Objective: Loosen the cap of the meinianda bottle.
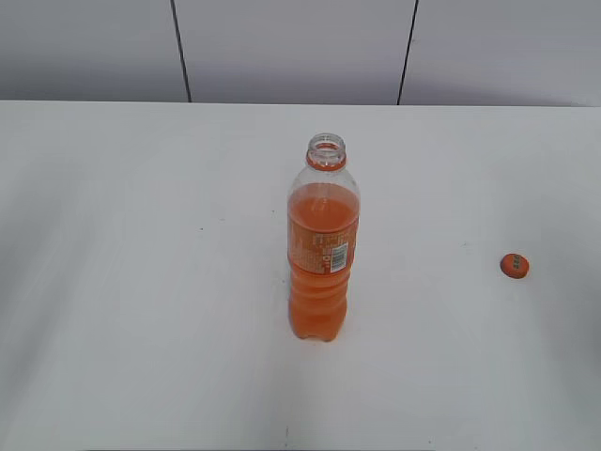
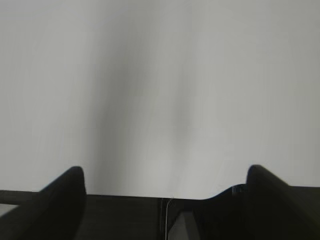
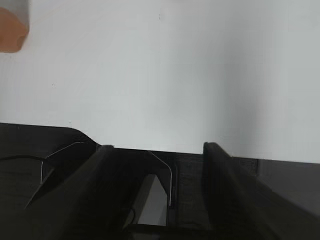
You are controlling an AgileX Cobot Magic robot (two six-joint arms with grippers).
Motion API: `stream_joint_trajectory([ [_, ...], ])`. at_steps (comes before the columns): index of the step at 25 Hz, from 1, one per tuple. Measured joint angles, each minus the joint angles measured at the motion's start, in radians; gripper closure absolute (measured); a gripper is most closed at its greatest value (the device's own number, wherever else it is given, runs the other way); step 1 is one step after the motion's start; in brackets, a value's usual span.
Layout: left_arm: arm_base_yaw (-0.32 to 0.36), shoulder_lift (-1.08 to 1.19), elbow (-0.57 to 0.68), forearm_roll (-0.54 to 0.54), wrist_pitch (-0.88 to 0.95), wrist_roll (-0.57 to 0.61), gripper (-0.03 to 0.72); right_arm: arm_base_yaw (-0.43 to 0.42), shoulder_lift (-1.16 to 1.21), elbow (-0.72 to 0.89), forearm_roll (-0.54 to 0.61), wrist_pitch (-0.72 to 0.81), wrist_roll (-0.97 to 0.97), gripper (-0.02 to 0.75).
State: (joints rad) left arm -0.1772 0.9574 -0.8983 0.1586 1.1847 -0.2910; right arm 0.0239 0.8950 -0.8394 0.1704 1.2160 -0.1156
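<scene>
Exterior view: meinianda bottle (image 1: 323,254) standing upright mid-table (image 1: 141,282), neck uncapped; cap (image 1: 515,266) lying well apart to the bottle's right.

Left wrist view: left gripper (image 2: 165,185) gaping wide, gripping nothing, over bare table.

Right wrist view: right gripper (image 3: 157,155) standing apart, empty; orange bottle blur at upper left.

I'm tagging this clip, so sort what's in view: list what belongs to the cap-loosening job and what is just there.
Belongs to the job:
- meinianda bottle, upright mid-table, neck open
- cap, already off, lying on the table right of the bottle
- left gripper and right gripper, jaws open, holding nothing

Just there:
- white table
- grey panelled wall behind it
</scene>
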Motion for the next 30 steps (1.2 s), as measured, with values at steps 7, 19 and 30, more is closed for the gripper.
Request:
stream_joint_trajectory([
  [7, 0.000, -0.412, 0.159, -0.027, 0.001, 0.046, 0.102, 0.000, -0.331, 0.164, -0.003, -0.037, -0.001, 0.320],
  [19, 0.000, -0.915, 0.354, -0.159, -0.110, 0.255, 0.101, 0.000, -0.789, 0.288, -0.022, -0.091, -0.056, 0.320],
  [30, 0.000, -0.963, 0.363, -0.190, -0.110, 0.258, 0.102, 0.000, -0.901, 0.331, -0.030, -0.114, -0.058, 0.320],
])
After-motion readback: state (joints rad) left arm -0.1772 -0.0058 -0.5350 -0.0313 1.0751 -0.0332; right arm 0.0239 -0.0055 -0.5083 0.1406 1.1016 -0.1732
